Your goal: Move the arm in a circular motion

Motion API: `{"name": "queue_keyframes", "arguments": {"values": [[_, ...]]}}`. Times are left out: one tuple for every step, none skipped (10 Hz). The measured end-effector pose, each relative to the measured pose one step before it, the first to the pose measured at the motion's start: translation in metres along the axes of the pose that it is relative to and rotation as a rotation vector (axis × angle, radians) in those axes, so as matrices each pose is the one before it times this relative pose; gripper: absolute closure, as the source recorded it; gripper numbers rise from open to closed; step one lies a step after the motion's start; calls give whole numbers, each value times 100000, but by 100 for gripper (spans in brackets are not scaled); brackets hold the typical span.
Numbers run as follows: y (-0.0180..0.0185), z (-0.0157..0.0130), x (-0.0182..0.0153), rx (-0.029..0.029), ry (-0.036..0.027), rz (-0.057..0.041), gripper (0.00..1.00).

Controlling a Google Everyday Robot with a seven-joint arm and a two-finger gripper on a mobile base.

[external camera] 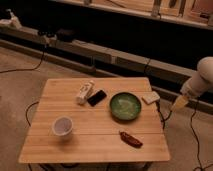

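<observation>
The arm (pixel 201 78) is thick, white and rounded, entering from the right edge of the camera view. It slopes down-left to a tan tip, the gripper (pixel 180 103), which hangs off the table's right side, past the far right corner and level with the green bowl (pixel 125 105). It holds nothing that I can see.
A wooden table (pixel 95 135) carries a white cup (pixel 62 126), a white bottle lying down (pixel 85 92), a black phone (pixel 97 97), a pale sponge (pixel 151 97) and a reddish-brown packet (pixel 131 139). Cables run on the floor at left and right. A dark shelf wall stands behind.
</observation>
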Motion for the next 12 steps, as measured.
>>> {"name": "queue_keyframes", "arguments": {"values": [[-1238,775,-2101,-331,1605,-1556,20],[-685,725,-2316,-464,1840,-2417,20],[-340,455,-1786,-238,1410,-1630,20],[-182,608,-3026,-261,2073,-3197,20],[207,656,-3282,-173,2128,-4284,20],[540,698,-3273,8,2306,-5234,20],[735,686,-3092,-6,2331,-5553,20],[726,554,-3191,406,1762,-5462,20],[828,486,-3452,689,1115,-5535,20],[607,143,-1955,225,18,-3005,20],[1259,171,-3115,802,372,-4986,20],[1413,177,-2036,366,802,-3069,20]]}}
